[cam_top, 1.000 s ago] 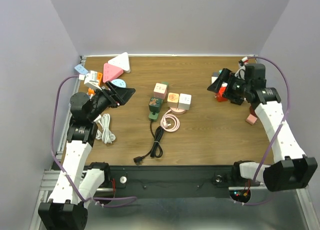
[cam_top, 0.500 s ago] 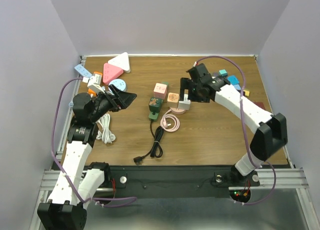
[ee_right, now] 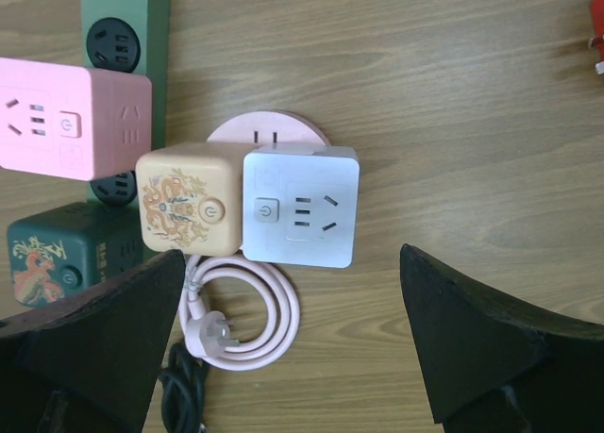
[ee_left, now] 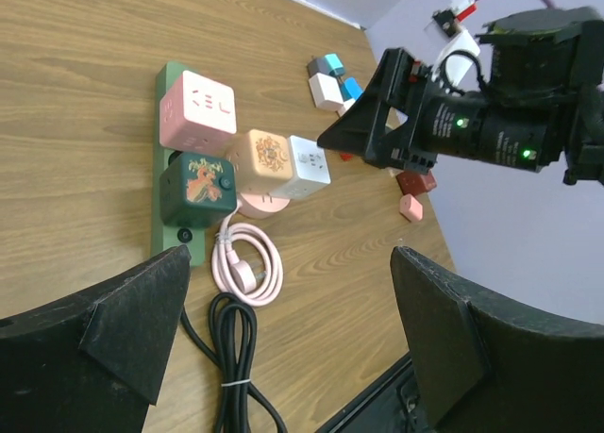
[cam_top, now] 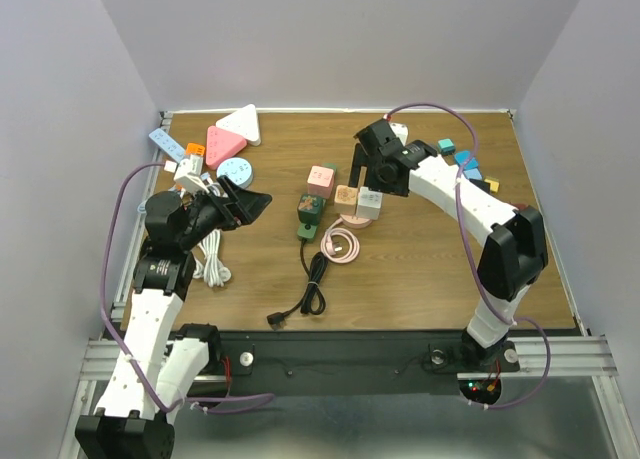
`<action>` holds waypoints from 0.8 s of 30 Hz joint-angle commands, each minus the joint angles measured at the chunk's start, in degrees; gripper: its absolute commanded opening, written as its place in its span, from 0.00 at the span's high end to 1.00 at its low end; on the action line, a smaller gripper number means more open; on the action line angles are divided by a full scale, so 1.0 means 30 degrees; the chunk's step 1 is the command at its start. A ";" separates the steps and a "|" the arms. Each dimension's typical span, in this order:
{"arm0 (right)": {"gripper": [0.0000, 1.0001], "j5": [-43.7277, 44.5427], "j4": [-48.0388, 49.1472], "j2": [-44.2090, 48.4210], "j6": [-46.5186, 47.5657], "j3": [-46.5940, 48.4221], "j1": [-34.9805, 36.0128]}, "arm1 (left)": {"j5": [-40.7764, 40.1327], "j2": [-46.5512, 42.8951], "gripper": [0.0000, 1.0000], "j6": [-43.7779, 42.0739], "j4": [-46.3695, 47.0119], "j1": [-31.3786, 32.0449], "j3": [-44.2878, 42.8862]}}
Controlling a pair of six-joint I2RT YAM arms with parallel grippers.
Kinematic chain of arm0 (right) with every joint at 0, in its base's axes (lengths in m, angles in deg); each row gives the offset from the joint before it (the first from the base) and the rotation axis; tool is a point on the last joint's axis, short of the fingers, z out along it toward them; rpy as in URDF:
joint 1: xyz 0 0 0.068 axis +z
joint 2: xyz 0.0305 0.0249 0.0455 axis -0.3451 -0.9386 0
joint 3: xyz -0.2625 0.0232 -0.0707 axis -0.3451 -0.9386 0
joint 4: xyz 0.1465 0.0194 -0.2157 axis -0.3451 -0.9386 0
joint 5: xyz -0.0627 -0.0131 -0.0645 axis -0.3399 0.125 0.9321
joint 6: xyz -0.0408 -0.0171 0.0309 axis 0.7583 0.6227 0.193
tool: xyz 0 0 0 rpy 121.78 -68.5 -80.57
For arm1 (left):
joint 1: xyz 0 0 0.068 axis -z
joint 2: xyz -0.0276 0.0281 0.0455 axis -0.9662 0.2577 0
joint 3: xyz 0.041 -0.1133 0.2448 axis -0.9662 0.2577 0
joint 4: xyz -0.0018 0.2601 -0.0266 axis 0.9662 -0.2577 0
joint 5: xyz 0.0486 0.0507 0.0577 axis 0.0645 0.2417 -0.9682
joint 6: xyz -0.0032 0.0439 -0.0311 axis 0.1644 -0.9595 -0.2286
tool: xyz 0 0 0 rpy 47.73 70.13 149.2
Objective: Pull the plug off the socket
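A round pink socket (ee_right: 267, 128) lies mid-table with a white cube plug (ee_right: 300, 207) and a tan cube plug (ee_right: 187, 199) seated on it. My right gripper (ee_right: 293, 339) hovers open just above them, touching nothing; the top view shows the right gripper (cam_top: 362, 177) over the white cube plug (cam_top: 370, 201). Beside them, a green socket strip (cam_top: 303, 229) carries a pink cube (cam_top: 321, 177) and a dark green cube (cam_top: 309, 208). My left gripper (cam_top: 250, 197) is open and empty, left of the strip. From the left wrist, the left gripper (ee_left: 283, 358) faces the strip (ee_left: 179, 240).
A coiled pink cable (cam_top: 341, 245) and a black cable (cam_top: 313, 289) lie in front of the sockets. A white cable (cam_top: 210, 259) rests under my left arm. Triangular pink and white sockets (cam_top: 228, 139) sit back left; several small adapters (cam_top: 465, 159) sit back right.
My right arm moved a short way left to above the white and tan cubes. My left gripper shifted slightly. Both stayed open.
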 commanded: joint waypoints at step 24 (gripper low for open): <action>0.00 -0.4717 0.0354 0.2608 -0.3401 -0.1360 0.0063 | -0.0655 -0.0253 0.01 -0.0478 -0.0863 0.0093 0.0663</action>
